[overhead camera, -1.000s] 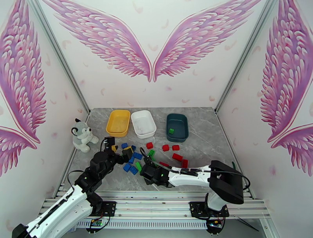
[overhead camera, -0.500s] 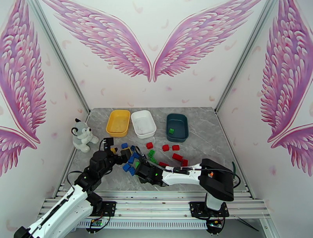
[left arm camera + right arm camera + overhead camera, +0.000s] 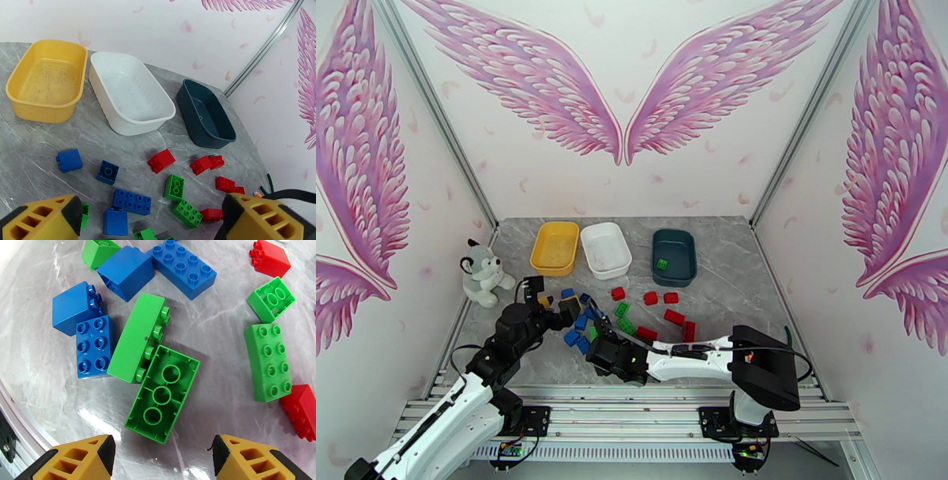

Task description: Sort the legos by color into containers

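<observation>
Red, green and blue legos (image 3: pixel 632 312) lie scattered on the grey table in front of the yellow tray (image 3: pixel 554 247), the white tray (image 3: pixel 605 249) and the dark teal tray (image 3: pixel 674 256). One green lego (image 3: pixel 662 264) sits in the teal tray. My right gripper (image 3: pixel 162 461) is open, low over the table. Just ahead of its fingertips lies an upturned green brick (image 3: pixel 162 400), leaning against a longer green brick (image 3: pixel 136 340), with blue bricks (image 3: pixel 93 346) to the left. My left gripper (image 3: pixel 152 225) is open above the blue bricks (image 3: pixel 132 201), holding nothing.
A grey-white plush husky (image 3: pixel 482 272) sits at the table's left edge. Both wrists (image 3: pixel 594 339) crowd the same near-left cluster of bricks. The metal frame rail (image 3: pixel 632 391) runs along the near edge. Red bricks (image 3: pixel 673 316) lie to the right.
My right gripper has swung left and nearer, towards the green and blue bricks. The left arm has hardly moved.
</observation>
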